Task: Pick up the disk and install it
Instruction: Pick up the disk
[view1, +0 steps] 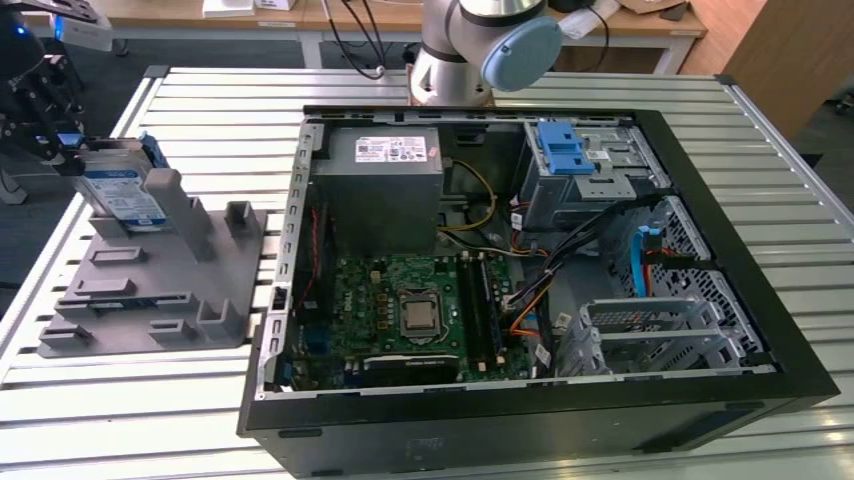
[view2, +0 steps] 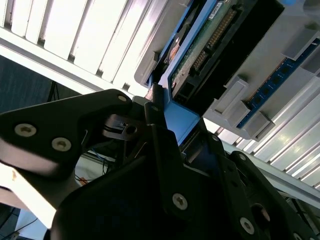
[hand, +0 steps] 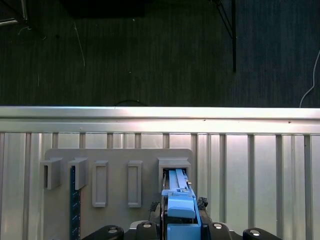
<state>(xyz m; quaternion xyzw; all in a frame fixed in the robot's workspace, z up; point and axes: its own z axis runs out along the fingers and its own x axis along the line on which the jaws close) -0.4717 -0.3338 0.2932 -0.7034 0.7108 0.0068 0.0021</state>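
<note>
The end effector (view1: 63, 150) pinches the blue edge of the disk (view1: 118, 195) upright in the fixture plate (view1: 134, 300).

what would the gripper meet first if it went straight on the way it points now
The disk, standing in a slot of the grey fixture plate directly ahead of the gripper; whether they touch is unclear.

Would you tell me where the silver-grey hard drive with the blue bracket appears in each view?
Exterior view: the silver-grey hard drive stands upright in the grey plastic fixture plate, at the exterior view's left.
Second wrist view: close up, circuit-board side showing, against the plate.
First wrist view: edge-on in the plate's slot.
Shared landmark: the fixture plate.
</note>
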